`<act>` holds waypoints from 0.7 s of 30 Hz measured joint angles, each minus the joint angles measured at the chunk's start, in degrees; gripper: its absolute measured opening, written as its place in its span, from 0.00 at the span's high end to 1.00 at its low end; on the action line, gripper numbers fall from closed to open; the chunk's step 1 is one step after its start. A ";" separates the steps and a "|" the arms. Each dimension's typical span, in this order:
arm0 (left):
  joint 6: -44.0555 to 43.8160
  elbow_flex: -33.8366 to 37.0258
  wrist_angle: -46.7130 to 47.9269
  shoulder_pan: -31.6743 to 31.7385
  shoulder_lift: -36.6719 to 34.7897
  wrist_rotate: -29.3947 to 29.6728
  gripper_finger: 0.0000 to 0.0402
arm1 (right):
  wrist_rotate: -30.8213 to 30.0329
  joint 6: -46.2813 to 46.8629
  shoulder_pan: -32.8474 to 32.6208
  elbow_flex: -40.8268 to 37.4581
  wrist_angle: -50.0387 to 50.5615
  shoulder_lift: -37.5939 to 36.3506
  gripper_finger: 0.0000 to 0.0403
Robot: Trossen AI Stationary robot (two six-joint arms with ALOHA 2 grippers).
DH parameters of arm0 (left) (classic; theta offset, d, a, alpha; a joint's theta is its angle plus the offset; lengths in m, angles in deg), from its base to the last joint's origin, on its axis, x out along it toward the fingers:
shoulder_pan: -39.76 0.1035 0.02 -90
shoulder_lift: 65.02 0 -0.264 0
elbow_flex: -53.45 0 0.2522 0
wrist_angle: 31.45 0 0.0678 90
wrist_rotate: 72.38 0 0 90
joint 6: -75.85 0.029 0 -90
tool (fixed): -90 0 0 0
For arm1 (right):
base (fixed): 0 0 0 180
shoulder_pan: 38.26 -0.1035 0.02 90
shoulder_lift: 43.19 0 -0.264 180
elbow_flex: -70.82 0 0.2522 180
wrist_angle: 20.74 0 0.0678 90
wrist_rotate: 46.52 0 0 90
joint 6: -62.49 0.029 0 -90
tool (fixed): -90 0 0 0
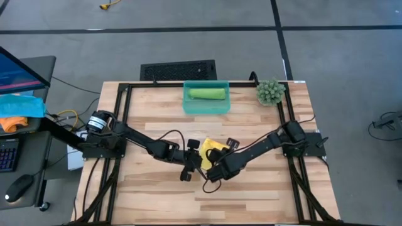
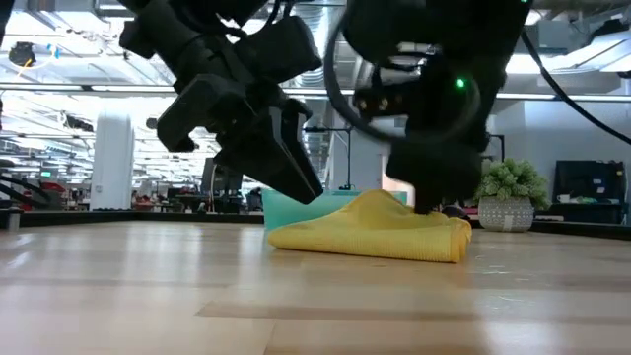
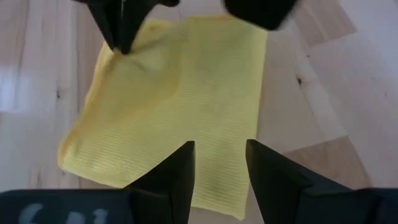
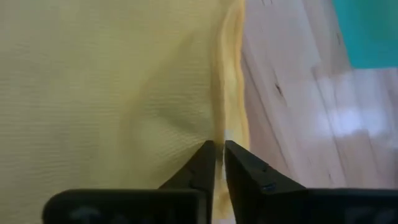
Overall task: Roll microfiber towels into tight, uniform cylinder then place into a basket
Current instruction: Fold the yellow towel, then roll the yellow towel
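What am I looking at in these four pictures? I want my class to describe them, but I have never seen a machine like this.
It is a robot with two dark arms at a wooden table. Each arm ends in a two-finger hand. One picture looks straight down, one looks level across the tabletop, and the other two come from cameras on the arms' wrists. Both hands meet at a yellow towel lying mid-table. The right hand has its fingers nearly closed, pinching a raised fold at the towel's edge. The left hand is open just above the cloth. At the table's far edge, a teal basket already holds a rolled green towel. A small potted plant stands beside it.
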 joint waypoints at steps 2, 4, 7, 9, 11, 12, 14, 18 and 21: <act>0.51 1.00 -1.05 0.19 0.00 -0.58 0.67 | 0.12 0.40 0.39 0.03 -0.13 0.73 0.83; 1.04 1.80 -2.12 0.44 0.00 -0.76 0.67 | 0.17 -0.03 0.56 0.10 0.33 1.25 0.79; 1.22 2.20 -3.01 0.98 0.00 -0.83 0.68 | 0.52 -1.54 0.53 0.08 1.32 1.31 0.73; 1.08 2.28 -3.09 1.42 0.00 -0.81 0.68 | 1.36 -1.48 0.50 0.08 3.11 1.01 0.69; 1.07 2.27 -3.72 1.72 0.00 -0.80 0.68 | 1.39 0.12 0.29 0.09 5.25 0.05 0.67; 1.09 2.26 -3.72 1.78 0.00 -0.80 0.68 | 1.23 0.97 0.29 0.27 5.87 -0.15 0.66; 1.01 2.28 -3.50 1.95 0.00 -0.80 0.68 | 1.21 2.44 0.20 0.27 7.88 -0.51 0.65; 0.79 2.28 -3.99 1.95 0.00 -2.02 0.68 | 1.06 2.92 -0.04 0.34 8.22 -1.02 0.64; 0.80 2.28 -5.71 1.95 0.00 -3.84 0.68 | 0.81 2.98 -0.48 0.34 8.30 -1.56 0.65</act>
